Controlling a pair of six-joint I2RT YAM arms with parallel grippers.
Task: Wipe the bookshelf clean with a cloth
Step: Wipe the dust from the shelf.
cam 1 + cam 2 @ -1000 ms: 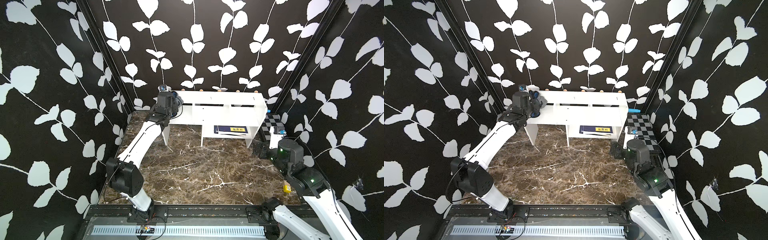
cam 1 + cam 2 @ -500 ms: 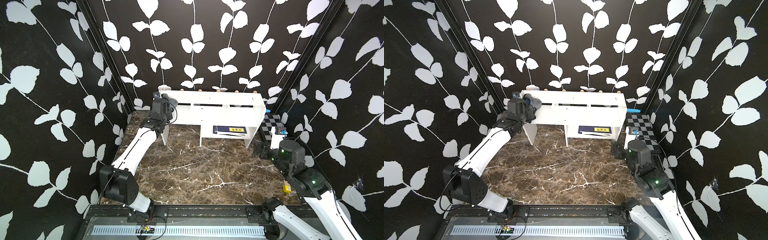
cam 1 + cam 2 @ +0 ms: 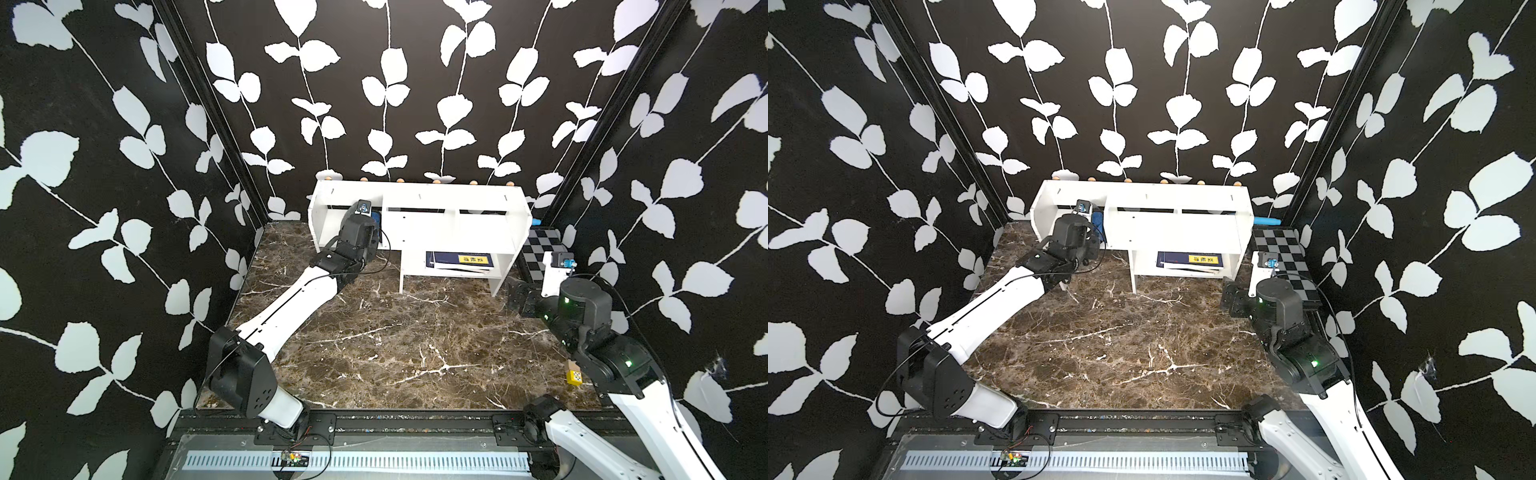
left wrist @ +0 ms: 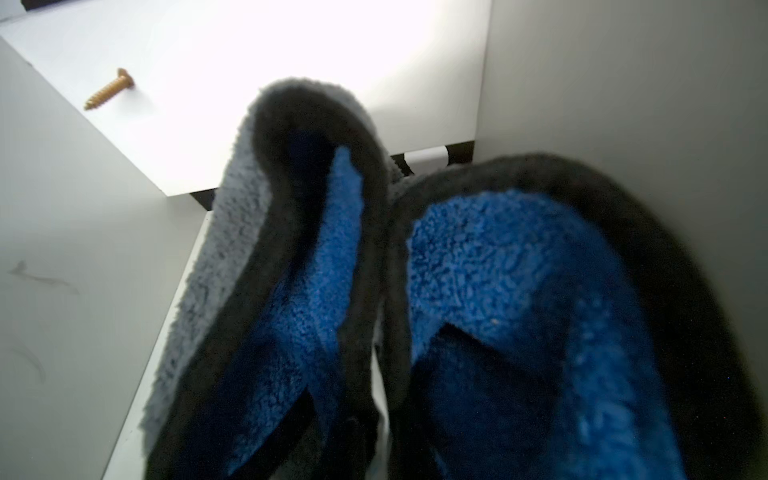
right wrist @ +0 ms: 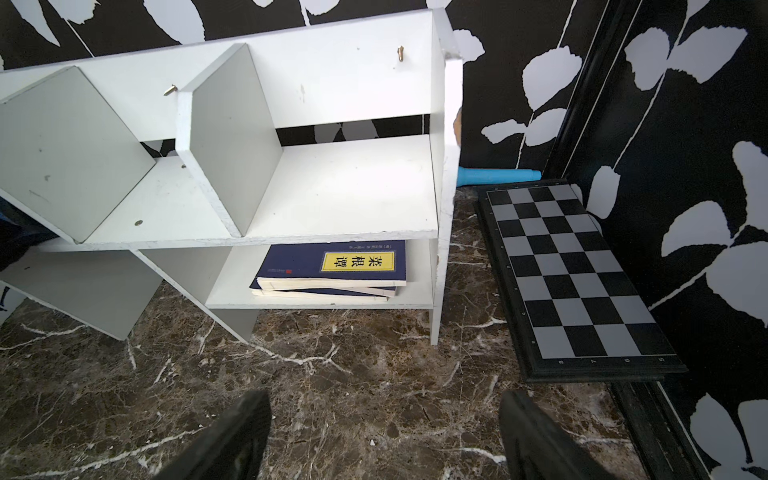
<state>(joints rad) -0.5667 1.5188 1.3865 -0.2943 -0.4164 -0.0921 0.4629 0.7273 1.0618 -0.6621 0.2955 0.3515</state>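
The left gripper is shut on the cloth, which bunches blue face inward against the white walls of the bookshelf. In both top views the arm reaches into the leftmost upper slot, a scrap of blue showing there. Grey smears mark the wall beside the cloth, so this slot looks only partly wiped. The right gripper hangs wide open and empty over the table, facing the shelf's right end. The middle and right slots show specks; they, the top and the cubby with the books likely remain.
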